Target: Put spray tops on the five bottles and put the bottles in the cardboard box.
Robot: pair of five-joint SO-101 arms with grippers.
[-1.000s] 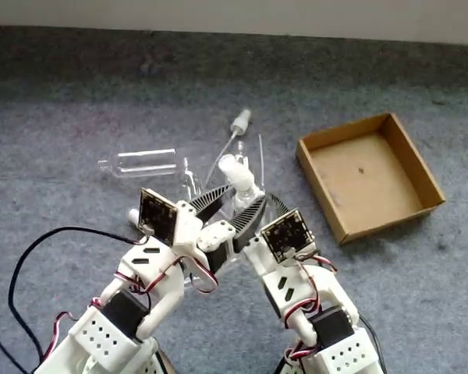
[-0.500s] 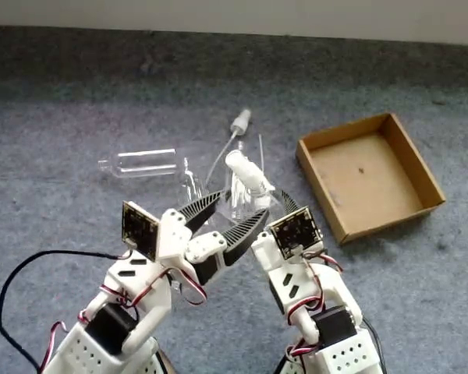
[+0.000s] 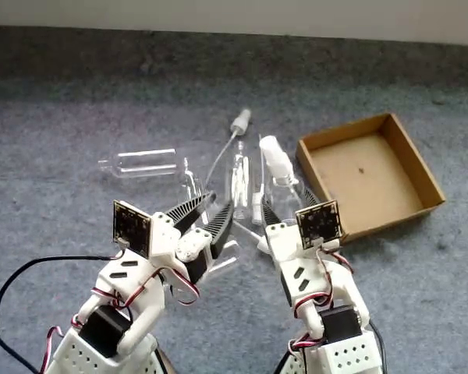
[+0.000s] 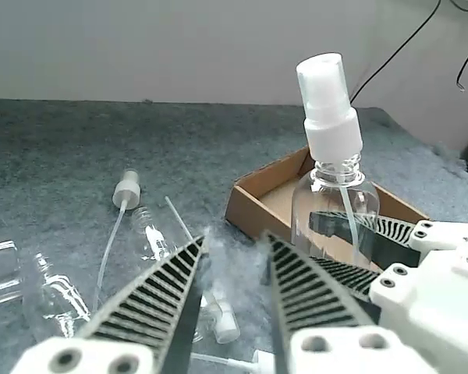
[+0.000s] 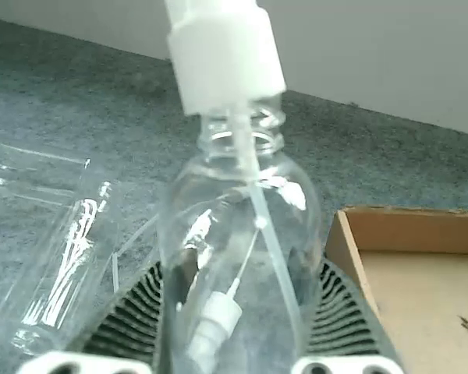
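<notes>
Right end effector (image 3: 287, 204) grips the spray-topped bottle (image 3: 281, 181) at centre frame, likely ready for the cardboard box (image 3: 345, 134) just right; left end effector (image 4: 234, 241) sits part-open, empty.

Grey carpeted table (image 3: 54, 101): cardboard box (image 3: 366, 183), bottle (image 3: 144, 163) on side, loose spray top (image 3: 239, 121), perhaps two bottles (image 3: 239, 178) centre.

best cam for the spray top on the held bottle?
Left wrist view: the whole spray top shows side-on above the bottle neck, with its dip tube inside. Right wrist view is closer, but its frame edge cuts off the spray top at the upper end. High view shows the spray top small, from above, near the cardboard box.
</notes>
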